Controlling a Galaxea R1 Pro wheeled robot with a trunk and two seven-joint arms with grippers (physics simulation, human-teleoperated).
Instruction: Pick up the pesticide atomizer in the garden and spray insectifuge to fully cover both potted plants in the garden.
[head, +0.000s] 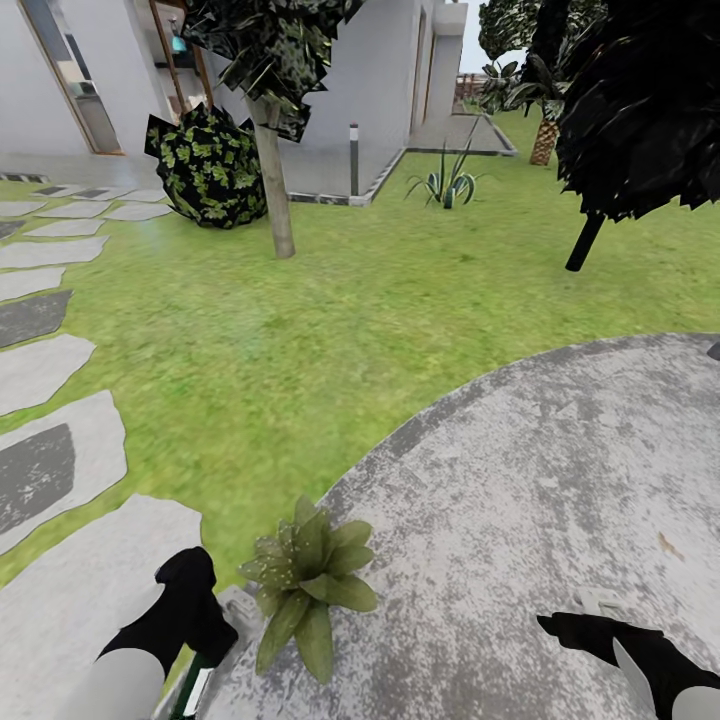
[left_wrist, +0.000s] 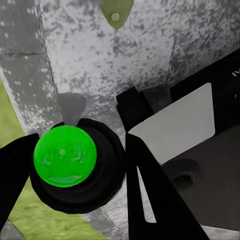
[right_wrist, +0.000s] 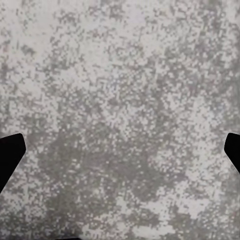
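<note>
One potted plant (head: 305, 585), a low rosette of broad green leaves, sits at the near left edge of the round grey patio (head: 520, 470). My left gripper (head: 190, 625) hangs just left of it, shut on the pesticide atomizer (head: 193, 688), whose dark green body and white label show below the hand. In the left wrist view the atomizer (left_wrist: 67, 157) appears as a bright green round top in a black ring between the black fingers (left_wrist: 150, 190), with a leaf tip (left_wrist: 115, 11) beyond. My right gripper (head: 585, 620) hovers open over the patio; its fingertips stand far apart around bare paving (right_wrist: 120, 125).
Lawn (head: 330, 320) stretches ahead, with grey stepping stones (head: 60, 470) on the left. Further off stand a thin tree trunk (head: 275, 180), a leafy bush (head: 208, 165), a grey bollard lamp (head: 353, 158), a spiky potless plant (head: 447, 185) and a dark tree (head: 640, 100).
</note>
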